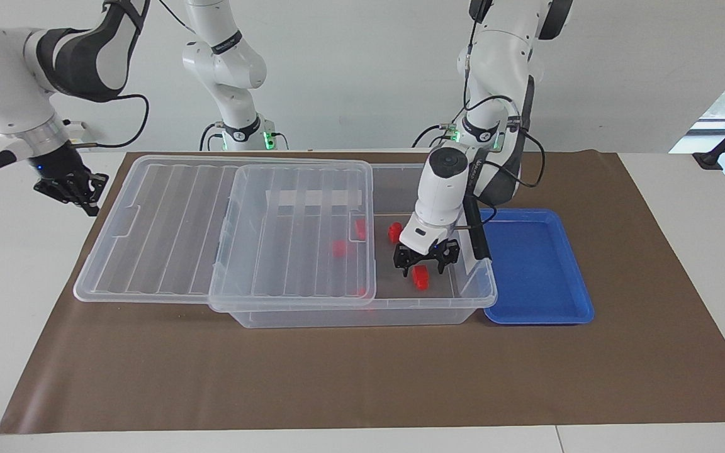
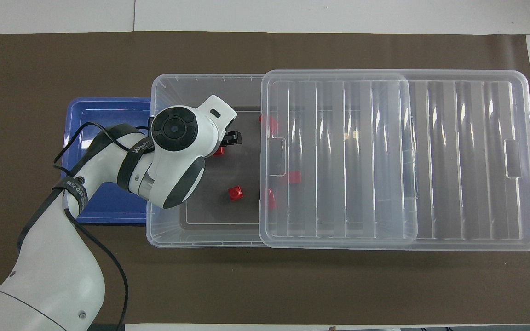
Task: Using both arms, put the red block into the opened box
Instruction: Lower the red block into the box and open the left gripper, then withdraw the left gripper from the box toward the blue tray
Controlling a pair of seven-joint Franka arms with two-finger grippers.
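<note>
The clear box (image 1: 362, 314) stands mid-table, its ribbed lid (image 1: 167, 220) slid toward the right arm's end so that the half at the left arm's end is uncovered. My left gripper (image 1: 423, 264) hangs low inside that uncovered half, open. A red block (image 1: 421, 277) lies free on the box floor just under its fingertips. In the overhead view the wrist hides most of this block (image 2: 219, 151). My right gripper (image 1: 68, 187) is shut on nothing, off the lid's end, over the bare table at the right arm's end.
More red blocks lie in the box: one in the uncovered part (image 2: 235, 193), others under the lid's edge (image 2: 295, 177). A shallow blue tray (image 1: 535, 270) sits against the box at the left arm's end. Brown paper covers the table.
</note>
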